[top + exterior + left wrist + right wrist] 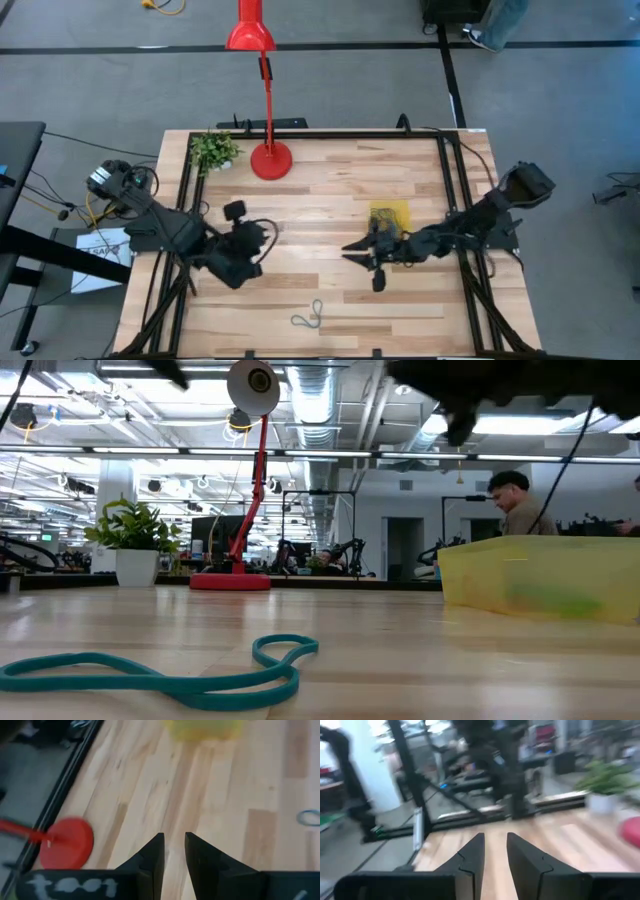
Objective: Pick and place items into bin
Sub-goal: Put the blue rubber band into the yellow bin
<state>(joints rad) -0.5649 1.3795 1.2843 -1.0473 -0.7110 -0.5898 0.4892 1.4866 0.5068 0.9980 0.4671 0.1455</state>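
Observation:
A teal band [308,320] twisted into a figure-eight lies flat on the wooden table near its front edge, large in the low view [160,670]. The yellow translucent bin [390,213] stands right of centre [540,575]; something greenish shows through its wall. My left gripper [268,236] hangs over the table's left half, slanting down, its fingers [174,840] a little apart with only bare wood between them. My right gripper [352,250] is held level just in front of the bin, pointing toward the table's left, with a narrow gap [495,840] and nothing in it.
A red lamp base [271,160] with its tall stem and a small potted plant [213,150] stand at the far left. Black rails [445,190] run along the table's sides. A person [520,505] is in the room beyond. Bare wood lies between the grippers.

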